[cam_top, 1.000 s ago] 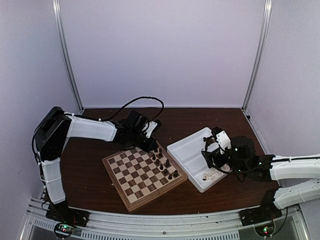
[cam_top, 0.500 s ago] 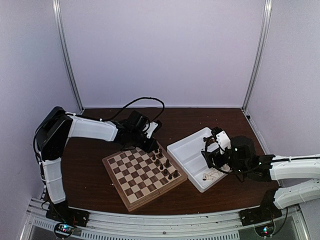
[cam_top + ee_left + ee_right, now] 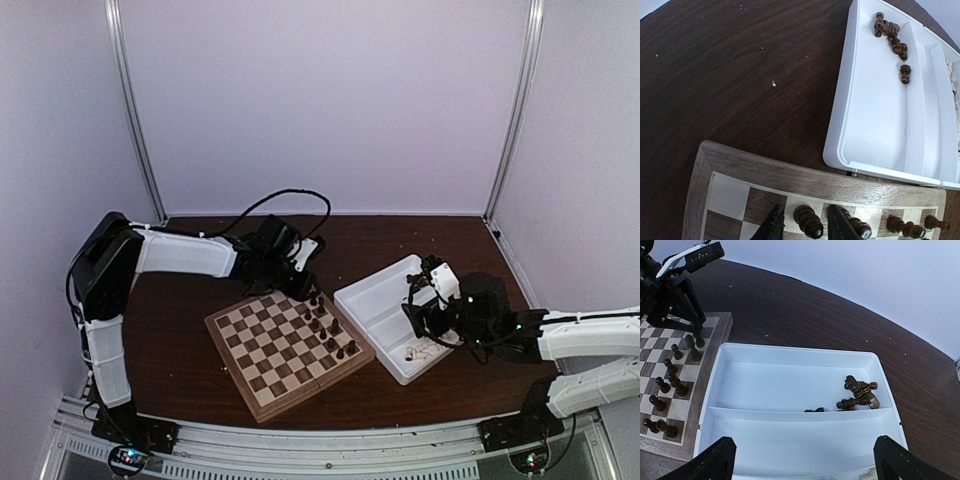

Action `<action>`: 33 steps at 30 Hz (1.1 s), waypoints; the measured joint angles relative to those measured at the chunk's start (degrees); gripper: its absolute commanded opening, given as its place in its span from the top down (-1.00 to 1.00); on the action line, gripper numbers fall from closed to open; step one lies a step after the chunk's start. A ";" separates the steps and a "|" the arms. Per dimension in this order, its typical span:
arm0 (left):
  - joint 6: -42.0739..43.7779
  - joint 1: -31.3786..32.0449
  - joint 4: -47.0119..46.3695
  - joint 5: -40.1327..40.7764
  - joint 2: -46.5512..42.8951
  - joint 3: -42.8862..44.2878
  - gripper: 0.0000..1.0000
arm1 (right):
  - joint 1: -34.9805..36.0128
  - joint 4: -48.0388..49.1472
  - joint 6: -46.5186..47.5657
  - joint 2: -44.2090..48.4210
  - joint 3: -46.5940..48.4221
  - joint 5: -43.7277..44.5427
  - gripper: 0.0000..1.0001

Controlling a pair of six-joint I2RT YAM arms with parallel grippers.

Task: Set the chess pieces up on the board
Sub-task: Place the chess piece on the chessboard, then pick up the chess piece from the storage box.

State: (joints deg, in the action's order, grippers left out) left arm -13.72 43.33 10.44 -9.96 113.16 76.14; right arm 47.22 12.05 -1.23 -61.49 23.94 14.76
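The left end effector (image 3: 805, 212) stands a little open at the far right corner of the board (image 3: 790, 175), with its two fingertips low over the edge row of squares. Between the fingers stands one dark piece (image 3: 810, 225), upright on its square. A narrow gap shows on each side of it, so the fingers are around it but do not clamp it. Just beside the right finger stands another dark chessman (image 3: 858, 228), and two more follow along the same edge.

In the top view, the dark chess pieces (image 3: 325, 325) form two short rows along the right side of the board, from this corner toward the near side. The board itself lies turned at an angle on the dark counter (image 3: 180, 330), between the two arms.

The right end effector (image 3: 802, 450) is spread wide and holds nothing. It hangs above the near part of the white tray (image 3: 790, 380), and I cannot see it touching anything. The tray lies on the counter just beside the right edge of the board. In its far compartment a small heap of loose dark pieces (image 3: 860, 392) lies tumbled in one corner. A few pale pieces (image 3: 418, 350) lie in the near compartment.
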 measured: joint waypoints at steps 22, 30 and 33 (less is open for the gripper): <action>-1.92 0.00 9.53 1.22 -14.60 2.21 -0.09 | -0.94 -11.91 -2.95 1.99 8.85 -0.70 -1.00; -6.67 0.00 13.29 1.18 -25.22 -4.46 -0.55 | -7.96 -27.76 -8.96 0.79 26.73 -0.46 -0.53; -8.31 0.00 14.53 1.70 -30.32 -8.81 -0.86 | -10.49 -31.45 -10.80 -1.86 30.67 -1.42 -0.41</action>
State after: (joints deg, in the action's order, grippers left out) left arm -22.02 43.33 24.97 -8.25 82.85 67.33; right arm 36.73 -19.40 -12.03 -63.35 54.61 13.34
